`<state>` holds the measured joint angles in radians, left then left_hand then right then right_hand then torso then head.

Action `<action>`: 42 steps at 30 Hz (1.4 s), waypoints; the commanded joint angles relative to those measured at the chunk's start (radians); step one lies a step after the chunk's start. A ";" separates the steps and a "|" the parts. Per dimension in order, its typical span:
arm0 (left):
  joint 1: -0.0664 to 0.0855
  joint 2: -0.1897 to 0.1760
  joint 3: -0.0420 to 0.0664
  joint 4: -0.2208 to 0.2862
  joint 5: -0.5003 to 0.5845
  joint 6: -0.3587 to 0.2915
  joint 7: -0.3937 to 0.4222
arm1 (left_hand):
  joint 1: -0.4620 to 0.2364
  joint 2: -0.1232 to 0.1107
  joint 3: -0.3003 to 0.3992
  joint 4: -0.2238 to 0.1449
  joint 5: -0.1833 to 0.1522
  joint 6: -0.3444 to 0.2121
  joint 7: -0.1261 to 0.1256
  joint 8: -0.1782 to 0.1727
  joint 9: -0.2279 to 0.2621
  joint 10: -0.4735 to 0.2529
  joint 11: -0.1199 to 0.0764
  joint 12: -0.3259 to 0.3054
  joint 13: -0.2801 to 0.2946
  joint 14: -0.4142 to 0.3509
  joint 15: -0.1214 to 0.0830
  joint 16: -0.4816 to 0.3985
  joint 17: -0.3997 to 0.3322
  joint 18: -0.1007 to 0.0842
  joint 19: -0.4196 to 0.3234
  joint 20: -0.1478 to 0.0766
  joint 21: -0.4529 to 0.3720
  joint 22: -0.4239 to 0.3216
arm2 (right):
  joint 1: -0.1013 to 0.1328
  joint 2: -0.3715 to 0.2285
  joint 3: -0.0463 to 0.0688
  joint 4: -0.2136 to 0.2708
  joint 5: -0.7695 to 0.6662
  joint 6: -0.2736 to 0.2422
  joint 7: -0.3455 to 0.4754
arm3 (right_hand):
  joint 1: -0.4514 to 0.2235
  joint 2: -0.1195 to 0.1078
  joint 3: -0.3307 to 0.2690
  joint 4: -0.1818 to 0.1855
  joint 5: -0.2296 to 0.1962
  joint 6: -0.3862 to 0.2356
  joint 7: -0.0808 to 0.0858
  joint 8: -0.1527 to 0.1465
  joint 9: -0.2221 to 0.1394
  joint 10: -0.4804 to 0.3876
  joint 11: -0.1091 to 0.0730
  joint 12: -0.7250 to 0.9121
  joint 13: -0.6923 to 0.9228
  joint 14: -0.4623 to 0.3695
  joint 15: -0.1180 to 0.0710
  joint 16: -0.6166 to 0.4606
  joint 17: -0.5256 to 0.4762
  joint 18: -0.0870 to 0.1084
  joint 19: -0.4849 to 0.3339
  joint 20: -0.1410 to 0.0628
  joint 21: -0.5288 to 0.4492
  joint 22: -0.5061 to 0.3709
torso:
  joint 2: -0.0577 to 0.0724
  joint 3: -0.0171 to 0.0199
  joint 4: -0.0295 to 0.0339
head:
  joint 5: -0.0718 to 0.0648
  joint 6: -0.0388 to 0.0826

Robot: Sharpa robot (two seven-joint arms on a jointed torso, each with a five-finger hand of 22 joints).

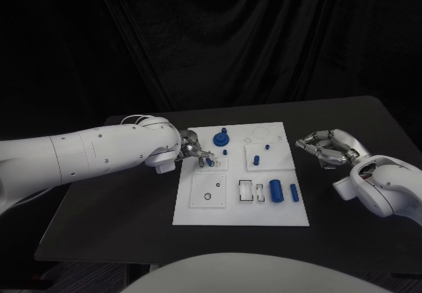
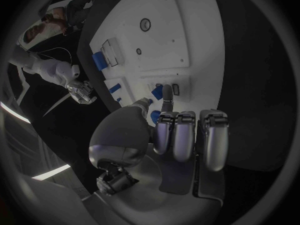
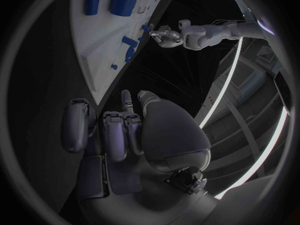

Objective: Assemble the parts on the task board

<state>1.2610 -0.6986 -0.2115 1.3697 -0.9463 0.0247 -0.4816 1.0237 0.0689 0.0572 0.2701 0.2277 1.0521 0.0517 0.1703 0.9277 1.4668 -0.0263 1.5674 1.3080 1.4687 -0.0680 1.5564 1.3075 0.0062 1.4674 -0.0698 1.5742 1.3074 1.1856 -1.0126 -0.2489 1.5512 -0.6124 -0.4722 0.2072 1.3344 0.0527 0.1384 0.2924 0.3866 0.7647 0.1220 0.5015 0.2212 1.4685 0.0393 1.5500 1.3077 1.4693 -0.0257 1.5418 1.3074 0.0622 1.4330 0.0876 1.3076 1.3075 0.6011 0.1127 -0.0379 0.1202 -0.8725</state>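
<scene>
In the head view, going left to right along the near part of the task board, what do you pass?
Small black ring → white rectangular block → thick blue cylinder → slim blue peg, all lying on the task board.

White task board mid-table, blue parts seemingly lying loose

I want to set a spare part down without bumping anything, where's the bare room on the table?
Bare black table lies nearer the robot than the task board, and between the board's right edge and the right hand. It is crowded at the board's far left corner, where the left hand hovers by blue parts.
</scene>
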 commanded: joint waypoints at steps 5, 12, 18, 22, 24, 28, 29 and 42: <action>-0.002 0.009 0.001 -0.007 0.008 0.002 0.009 | 0.009 0.002 -0.001 -0.004 0.005 -0.008 0.000 -0.006 -0.002 0.104 0.008 0.003 0.263 0.087 0.004 -0.004 0.219 -0.006 0.103 0.002 -0.003 0.263 | -0.003 0.001 0.001 0.001 -0.005 0.011 -0.017 | 0.004 0.003 0.006 -0.002 -0.002 -0.006 -0.001 0.007 -0.001 0.044 0.006 -0.006 0.210 0.082 0.004 -0.007 0.212 0.006 -0.006 -0.001 -0.006 0.170 | 0.000 0.0009 0.0000 | 0.001 0.000; -0.002 0.016 0.001 -0.016 0.008 0.003 0.011 | 0.009 0.002 -0.001 -0.004 0.005 -0.008 0.000 -0.006 -0.002 0.104 0.008 0.003 0.263 0.087 0.004 -0.004 0.219 -0.006 0.103 0.002 -0.003 0.263 | -0.003 0.002 0.001 0.000 -0.005 0.013 -0.019 | 0.004 0.003 0.006 -0.002 -0.002 -0.006 -0.001 0.007 -0.001 0.043 0.006 -0.006 0.210 0.081 0.004 -0.007 0.211 0.007 -0.007 -0.001 -0.008 0.169 | 0.000 0.0001 0.0001 | 0.003 0.000; -0.002 0.024 0.001 -0.027 0.008 0.009 0.011 | 0.009 0.002 -0.001 -0.003 0.004 -0.009 0.000 -0.007 -0.002 0.104 0.009 0.003 0.263 0.087 0.004 -0.004 0.218 -0.006 0.103 0.002 -0.003 0.263 | -0.003 0.002 0.001 0.000 -0.005 0.016 -0.021 | 0.004 0.003 0.006 -0.002 -0.002 -0.006 -0.001 0.007 -0.001 0.043 0.006 -0.006 0.210 0.081 0.004 -0.007 0.211 0.007 -0.007 -0.001 -0.008 0.169 | -0.001 -0.0005 0.0001 | 0.003 0.000; -0.002 0.028 0.001 -0.032 0.008 0.010 0.012 | 0.010 0.003 0.000 -0.003 0.004 -0.010 0.001 -0.008 -0.003 0.104 0.009 0.003 0.263 0.087 0.005 -0.004 0.218 -0.006 0.103 0.002 -0.003 0.263 | -0.003 0.002 0.001 0.000 -0.005 0.018 -0.022 | 0.004 0.003 0.006 -0.002 -0.002 -0.006 -0.001 0.007 -0.001 0.043 0.006 -0.006 0.210 0.081 0.004 -0.007 0.211 0.007 -0.007 -0.001 -0.008 0.169 | 0.000 0.0001 0.0004 | 0.002 0.000; -0.002 0.030 0.001 -0.034 0.008 0.011 0.012 | 0.010 0.003 0.000 -0.003 0.004 -0.010 0.001 -0.008 -0.003 0.104 0.009 0.003 0.263 0.087 0.005 -0.004 0.218 -0.006 0.103 0.002 -0.003 0.263 | -0.003 0.001 0.001 0.001 -0.005 0.018 -0.023 | 0.004 0.003 0.007 -0.002 -0.002 -0.006 -0.001 0.008 -0.002 0.043 0.006 -0.006 0.210 0.081 0.004 -0.008 0.211 0.007 -0.007 0.000 -0.009 0.169 | 0.000 0.0002 0.0005 | 0.002 0.000; -0.002 0.033 0.001 -0.038 0.008 0.014 0.012 | 0.013 0.004 0.001 -0.003 0.005 -0.010 0.001 -0.009 -0.003 0.104 0.009 0.003 0.263 0.086 0.005 -0.004 0.217 -0.006 0.103 0.002 -0.003 0.263 | -0.003 0.001 0.001 0.001 -0.005 0.020 -0.024 | 0.004 0.003 0.007 -0.002 -0.002 -0.006 -0.001 0.008 -0.002 0.043 0.006 -0.006 0.210 0.081 0.004 -0.008 0.211 0.007 -0.007 0.000 -0.009 0.169 | 0.000 0.0005 0.0005 | 0.003 0.000; -0.002 0.034 0.001 -0.039 0.008 0.015 0.012 | 0.014 0.005 0.002 -0.004 0.005 -0.011 0.001 -0.010 -0.003 0.104 0.009 0.003 0.263 0.086 0.005 -0.005 0.216 -0.006 0.103 0.002 -0.003 0.263 | -0.003 0.001 0.001 0.001 -0.005 0.020 -0.024 | 0.004 0.003 0.007 -0.002 -0.002 -0.006 -0.001 0.008 -0.002 0.043 0.006 -0.006 0.210 0.081 0.004 -0.008 0.211 0.007 -0.007 0.000 -0.009 0.169 | 0.000 0.0005 0.0003 | 0.003 0.000; -0.002 0.042 0.001 -0.051 0.008 0.029 0.010 | 0.024 0.007 0.006 -0.007 0.007 -0.011 0.001 -0.012 -0.004 0.104 0.010 0.003 0.263 0.085 0.006 -0.005 0.215 -0.006 0.103 0.003 -0.003 0.263 | -0.003 0.002 0.001 0.001 -0.005 0.027 -0.027 | 0.005 0.003 0.008 -0.002 -0.001 -0.007 -0.001 0.009 -0.002 0.042 0.006 -0.007 0.209 0.081 0.004 -0.008 0.210 0.008 -0.008 0.000 -0.011 0.168 | 0.000 0.0005 -0.0003 | 0.003 0.000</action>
<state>1.2610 -0.6595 -0.2117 1.3190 -0.9449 0.0376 -0.4812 1.0386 0.0733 0.0601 0.2673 0.2317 1.0485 0.0554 0.1625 0.9250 1.4668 -0.0262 1.5673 1.3081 1.4687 -0.0679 1.5563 1.3075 0.0062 1.4673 -0.0697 1.5742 1.3074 1.1855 -1.0106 -0.2489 1.5511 -0.6131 -0.4568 0.1964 1.3344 0.0527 0.1411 0.2896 0.3866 0.7647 0.1220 0.5055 0.2206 1.4685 0.0394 1.5500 1.3078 1.4693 -0.0257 1.5381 1.3074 0.0624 1.4330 0.0876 1.2999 1.3074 0.6016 0.1127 -0.0380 0.1239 -0.8725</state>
